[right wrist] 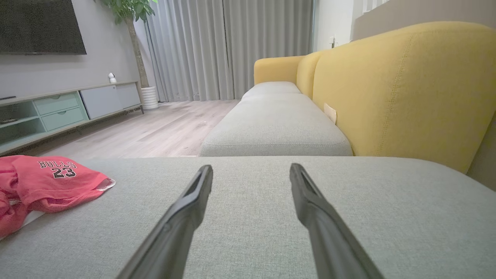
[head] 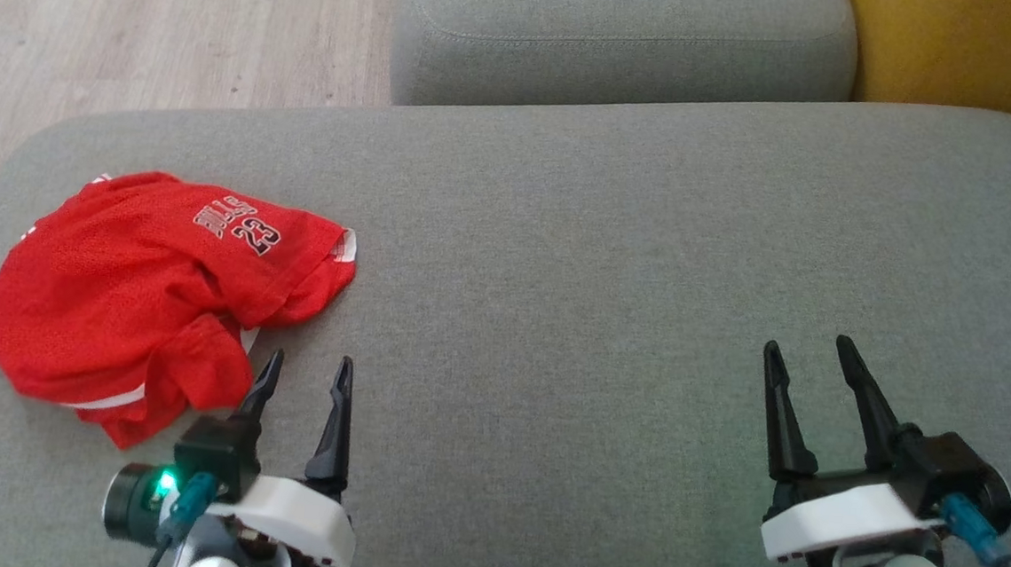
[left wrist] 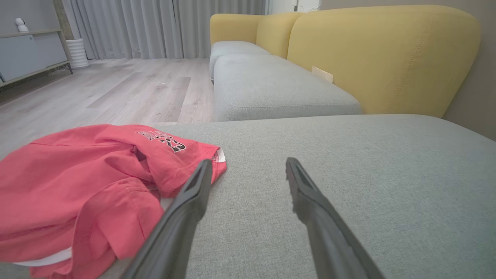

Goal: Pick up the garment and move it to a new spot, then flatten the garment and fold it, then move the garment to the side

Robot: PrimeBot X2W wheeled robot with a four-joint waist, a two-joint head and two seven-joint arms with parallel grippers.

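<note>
Red mesh jersey (head: pixel 140 294), white trim at the hems, dark lettering "BULLS 23" legible in the right wrist view. It lies crumpled, partly folded over itself, on the grey sofa seat (head: pixel 614 264), towards that seat's left end and close to the rounded far-left corner. One white-edged corner points right, towards the middle of the seat.

Left gripper (head: pixel 311 359): the two dark fingers (head: pixel 335 432) stand spread, with nothing between them. It sits at the near right edge of the jersey. The outer fingertip is just beside the rumpled lower fold. Whether it touches the cloth cannot be told; in the left wrist view that finger overlaps the red fabric, while the other finger has only bare grey upholstery ahead of it. The gap between the tips is over the seat, not over the garment.

Right gripper (head: pixel 807 344): fingers likewise spread, holding nothing, low over the right half of the seat. It is well apart from the jersey, which shows at the far left edge of the right wrist view.

Surroundings: a second grey cushion (head: pixel 620 42) lies beyond the seat, a yellow backrest (head: pixel 976 49) to the right, and a pale wooden floor (head: pixel 133 17) to the left.

Containers: a white ribbed pot (right wrist: pixel 149 97) stands on the floor by the curtains with a slim-trunked plant (right wrist: pixel 128 7) in it. A low cabinet (right wrist: pixel 66 110) has closed drawers; the contents of its open shelf are too small to tell.
</note>
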